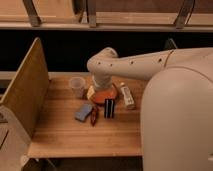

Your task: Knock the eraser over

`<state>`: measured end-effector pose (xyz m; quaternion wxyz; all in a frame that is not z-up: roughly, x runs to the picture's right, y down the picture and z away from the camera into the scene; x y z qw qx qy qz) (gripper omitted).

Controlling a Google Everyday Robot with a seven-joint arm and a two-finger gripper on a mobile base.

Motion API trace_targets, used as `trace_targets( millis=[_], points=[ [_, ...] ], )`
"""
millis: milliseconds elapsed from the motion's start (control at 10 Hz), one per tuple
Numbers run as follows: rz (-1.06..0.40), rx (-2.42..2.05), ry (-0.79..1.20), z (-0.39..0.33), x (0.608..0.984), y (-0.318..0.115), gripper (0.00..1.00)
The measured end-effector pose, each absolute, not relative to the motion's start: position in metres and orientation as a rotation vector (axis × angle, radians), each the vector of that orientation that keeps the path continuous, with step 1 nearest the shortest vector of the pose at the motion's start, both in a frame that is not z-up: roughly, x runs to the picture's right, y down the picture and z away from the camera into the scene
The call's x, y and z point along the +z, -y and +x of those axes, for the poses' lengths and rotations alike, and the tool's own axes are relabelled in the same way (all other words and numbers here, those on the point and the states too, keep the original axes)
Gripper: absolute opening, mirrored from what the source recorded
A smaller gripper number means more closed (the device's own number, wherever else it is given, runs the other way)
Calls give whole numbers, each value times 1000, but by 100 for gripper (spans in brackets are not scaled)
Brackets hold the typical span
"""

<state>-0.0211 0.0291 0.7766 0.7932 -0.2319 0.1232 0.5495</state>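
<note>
The eraser [109, 108] is a small black block with thin pale stripes, standing upright on the wooden table [75, 135] near its middle. My arm reaches in from the right and bends down just behind it. My gripper [102, 89] hangs above and slightly behind the eraser, over an orange item [104, 96]. A flat blue-grey pad [83, 112] lies to the left of the eraser. A white tube-shaped item [127, 96] lies to its right.
A clear plastic cup [77, 86] stands at the back left of the table. A small red item [94, 115] lies between the pad and the eraser. A wooden side panel [24, 90] borders the table's left edge. My pale body fills the right side.
</note>
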Motion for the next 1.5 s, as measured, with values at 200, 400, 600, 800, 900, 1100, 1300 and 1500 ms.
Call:
trace_targets(
  millis=[200,400,600,800,900,1100,1300,1500],
  points=[
    [-499,1182,-265,-21,777,-29,80],
    [-499,1182,-265,-21,777,-29,80],
    [-498,1182,-265,-21,776,-29,80],
    [-497,1182,-263,-21,776,-28,80],
    [-497,1182,-263,-21,776,-28,80],
    [-497,1182,-263,-21,776,-28,72],
    [-497,1182,-264,-21,776,-28,49],
    [-510,1167,-276,-22,777,-34,29]
  ],
)
